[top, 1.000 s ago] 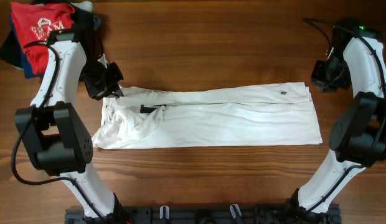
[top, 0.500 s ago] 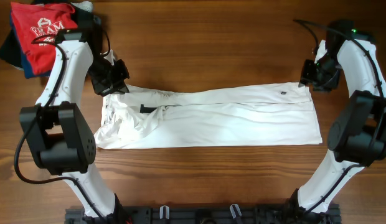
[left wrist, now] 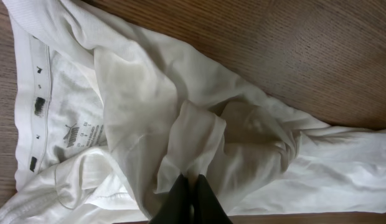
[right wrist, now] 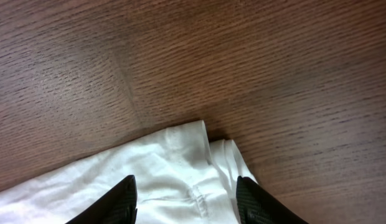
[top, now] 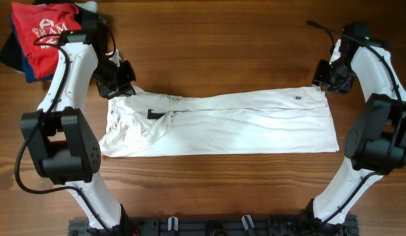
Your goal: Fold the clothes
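1 white T-shirt [top: 242,128], left claw [left wrist: 190,186] clamped on fold, right claw [right wrist: 185,200] parted above corner

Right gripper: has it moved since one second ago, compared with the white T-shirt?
Yes. The right gripper has shifted inward, up to the nearest corner of the white T-shirt, which lay still, and its jaws have opened.
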Robot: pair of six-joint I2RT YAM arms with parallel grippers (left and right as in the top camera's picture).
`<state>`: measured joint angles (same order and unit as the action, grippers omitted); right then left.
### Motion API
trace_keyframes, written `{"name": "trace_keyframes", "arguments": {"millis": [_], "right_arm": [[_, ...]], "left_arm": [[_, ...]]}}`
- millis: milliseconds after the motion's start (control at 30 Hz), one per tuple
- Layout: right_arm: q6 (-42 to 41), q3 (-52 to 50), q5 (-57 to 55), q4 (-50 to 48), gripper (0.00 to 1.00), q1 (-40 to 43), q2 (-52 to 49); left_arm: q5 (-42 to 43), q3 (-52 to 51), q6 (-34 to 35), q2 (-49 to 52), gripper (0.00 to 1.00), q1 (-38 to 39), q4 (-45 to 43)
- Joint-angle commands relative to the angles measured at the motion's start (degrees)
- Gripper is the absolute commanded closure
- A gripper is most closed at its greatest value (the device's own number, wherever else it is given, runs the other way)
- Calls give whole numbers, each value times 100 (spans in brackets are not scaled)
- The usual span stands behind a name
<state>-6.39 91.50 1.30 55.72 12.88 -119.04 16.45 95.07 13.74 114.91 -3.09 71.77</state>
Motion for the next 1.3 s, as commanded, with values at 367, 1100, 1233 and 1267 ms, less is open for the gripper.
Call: {"name": "trace_keyframes", "arguments": {"millis": [367, 1100, 1233, 1267], "right_arm": [[-118, -275, 181, -175, 53, -98, -402], [-157, -564, 175, -345, 91, -105, -428], [-229, -529, 103, -236, 96, -103, -398], [-284, -514, 2, -227, 96, -103, -358]], "left_arm": [[87, 20, -138, -157, 96, 0, -22], [90, 20, -136, -157, 96, 0, -17], [90, 20, -136, -157, 96, 0, -17], [87, 20, -136, -157, 96, 0, -20]]}}
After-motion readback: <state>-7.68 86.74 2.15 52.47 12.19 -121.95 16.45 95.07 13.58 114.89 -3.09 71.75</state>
